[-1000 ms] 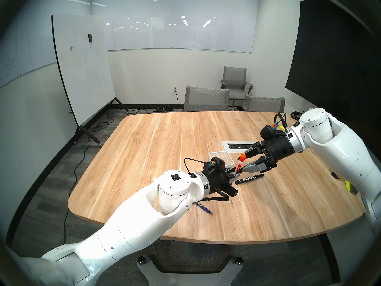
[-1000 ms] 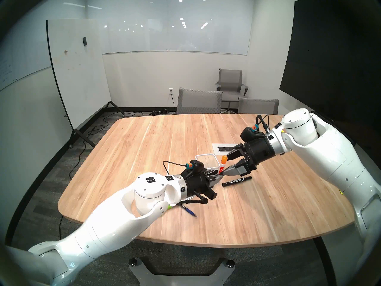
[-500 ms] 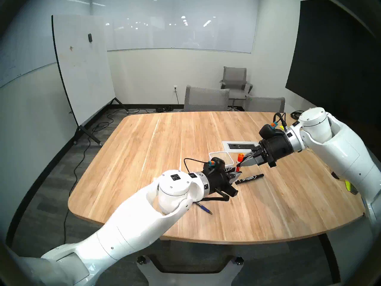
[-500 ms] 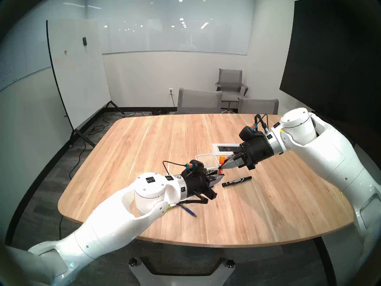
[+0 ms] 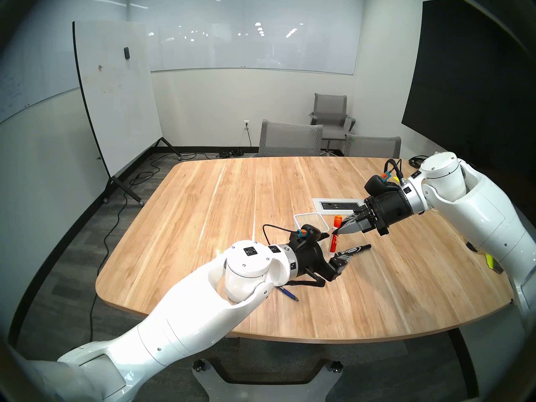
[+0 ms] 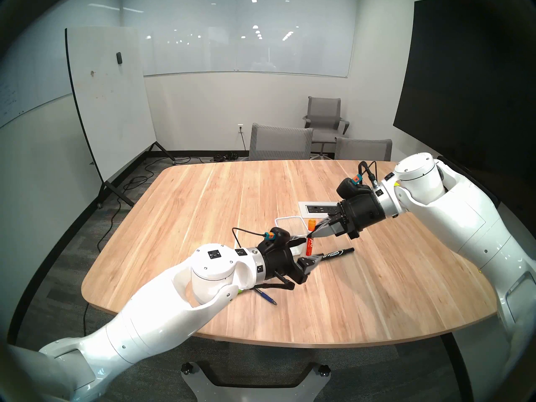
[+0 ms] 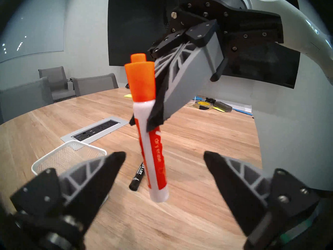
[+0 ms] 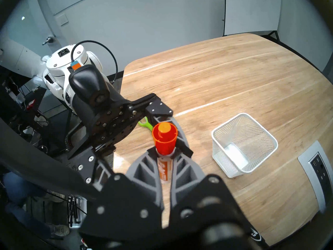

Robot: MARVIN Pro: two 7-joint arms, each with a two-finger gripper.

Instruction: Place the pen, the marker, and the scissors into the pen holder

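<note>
R tool (image 8: 166, 158) clenched on orange-capped marker (image 7: 153, 136), held upright above bench (image 5: 232, 195). L tool (image 7: 164, 163) released, fingers either side of marker's lower end, not touching. Pen holder (image 8: 243, 145) stands just beside, empty. Black marker (image 5: 352, 251) lies under tools. Pen (image 5: 288, 294), scissors (image 8: 145, 124) lie nr L arm.

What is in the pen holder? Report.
Nothing. The right wrist view looks straight into the pen holder and shows only its bare mesh floor; the orange marker is outside it, held between the right gripper's fingers.
</note>
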